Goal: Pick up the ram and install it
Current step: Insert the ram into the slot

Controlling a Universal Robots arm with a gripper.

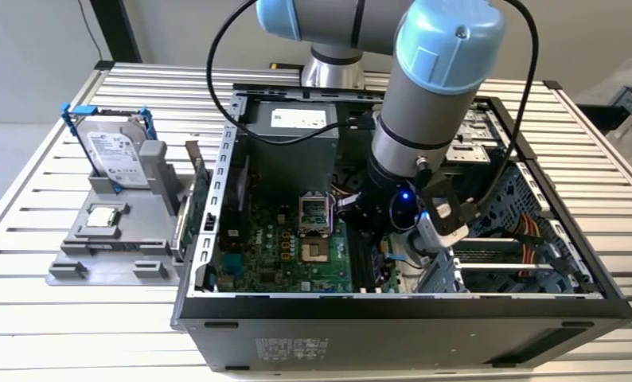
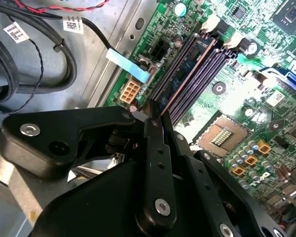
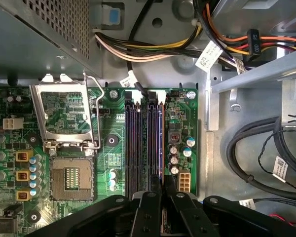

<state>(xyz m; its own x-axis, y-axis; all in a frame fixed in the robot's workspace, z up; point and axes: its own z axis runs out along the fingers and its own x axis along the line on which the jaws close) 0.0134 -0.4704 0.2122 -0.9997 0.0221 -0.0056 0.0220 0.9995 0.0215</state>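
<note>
Reaching down into the open computer case (image 1: 294, 318) at the centre of the exterior view, the arm holds its gripper (image 1: 385, 239) low over the green motherboard (image 1: 284, 247). In both wrist views the black fingers (image 3: 151, 185) are drawn together, pinched on the near end of the ram (image 3: 160, 143), a thin dark stick standing on edge. In the first wrist view the ram runs up the middle of the frame along the outermost of the memory slots (image 3: 138, 143), with the open processor socket (image 3: 71, 175) at lower left; whether it is fully seated cannot be told. In the second wrist view the ram (image 2: 190, 64) stretches toward the upper right. At the exterior view's left, a grey holder (image 1: 115, 239) on the slatted table (image 1: 40, 318) carries the hard drive (image 1: 119, 155) and the processor chip (image 1: 103, 215).
</note>
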